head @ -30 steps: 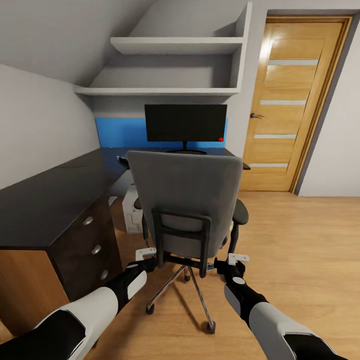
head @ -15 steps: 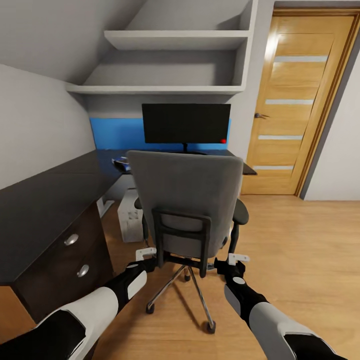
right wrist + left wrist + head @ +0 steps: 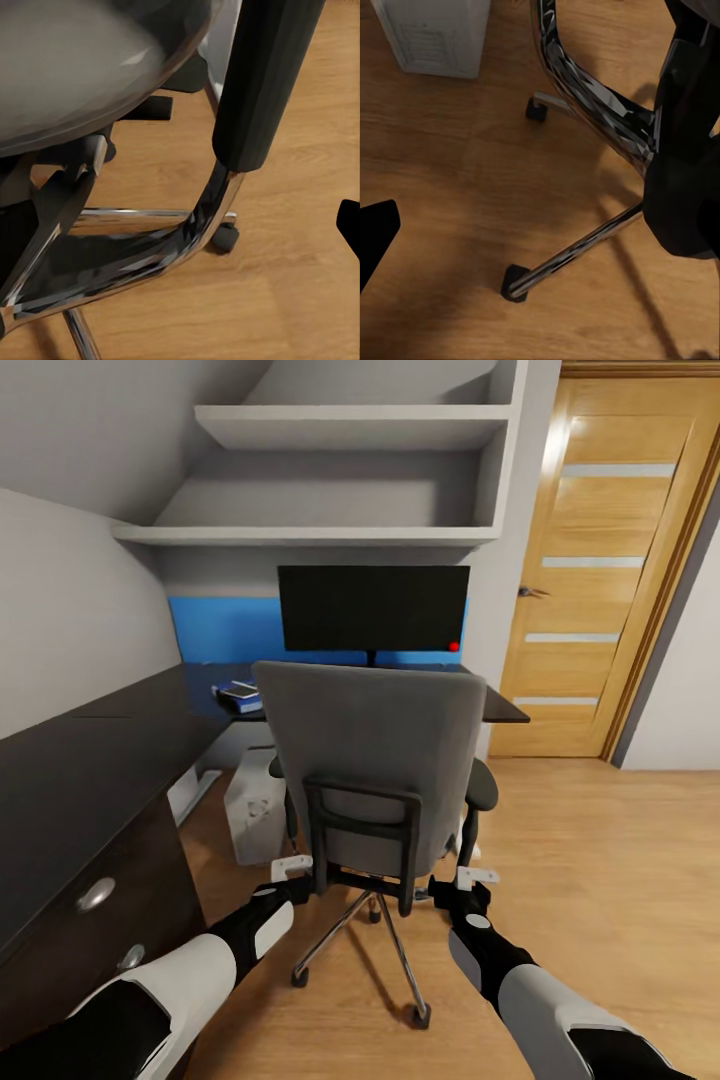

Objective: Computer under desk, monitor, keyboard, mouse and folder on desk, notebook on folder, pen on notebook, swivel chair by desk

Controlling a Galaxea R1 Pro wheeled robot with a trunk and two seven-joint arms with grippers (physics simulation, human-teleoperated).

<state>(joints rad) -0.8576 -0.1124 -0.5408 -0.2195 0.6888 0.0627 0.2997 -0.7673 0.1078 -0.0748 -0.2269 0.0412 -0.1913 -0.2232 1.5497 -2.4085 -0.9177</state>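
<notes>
Grey swivel chair (image 3: 370, 760) is flanked at the seat frame by left gripper (image 3: 291, 868) & right gripper (image 3: 476, 877); finger state can't be told. Chair should be pushed evenly w/ 2 arms toward desk (image 3: 90, 760), clear of computer (image 3: 252, 812).

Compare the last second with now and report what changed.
The robot rolled forward pushing the swivel chair toward the desk; monitor, door and drawers loom larger, and the computer shows fuller. Unchanged: both pincers, left and right, stay at the chair's back frame.
</notes>
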